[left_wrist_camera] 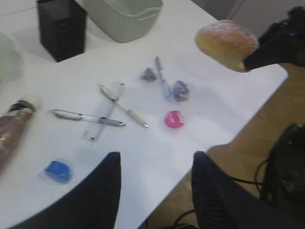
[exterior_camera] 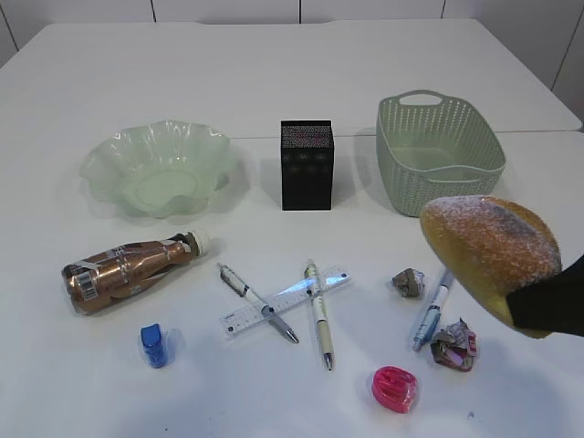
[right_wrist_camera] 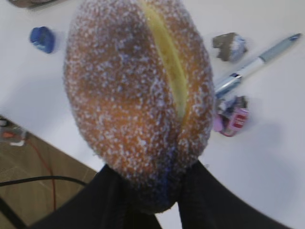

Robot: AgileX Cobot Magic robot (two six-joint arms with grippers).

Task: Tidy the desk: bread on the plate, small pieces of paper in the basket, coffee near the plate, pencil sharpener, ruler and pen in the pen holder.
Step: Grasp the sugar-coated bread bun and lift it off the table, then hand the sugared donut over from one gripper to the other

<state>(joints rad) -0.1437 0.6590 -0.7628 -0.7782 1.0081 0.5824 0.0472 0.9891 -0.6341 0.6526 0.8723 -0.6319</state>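
Observation:
My right gripper (right_wrist_camera: 150, 183) is shut on the floured golden bread (exterior_camera: 488, 251), holding it in the air over the desk's right front, above a blue pen (exterior_camera: 432, 310) and two crumpled paper pieces (exterior_camera: 409, 283) (exterior_camera: 454, 345). My left gripper (left_wrist_camera: 156, 157) hangs open and empty over the desk's front edge. The ruffled green plate (exterior_camera: 100, 164) sits back left, the black pen holder (exterior_camera: 307, 164) in the middle and the basket (exterior_camera: 392, 119) back right. The coffee (exterior_camera: 128, 269) lies on its side. Two pens (exterior_camera: 258, 304) (exterior_camera: 318, 315) cross the ruler (exterior_camera: 287, 299).
A blue pencil sharpener (exterior_camera: 154, 345) and a pink one (exterior_camera: 394, 388) lie near the front edge of the white desk (exterior_camera: 365, 64). Beyond that edge, the left wrist view shows brown floor with black cables (left_wrist_camera: 248, 167).

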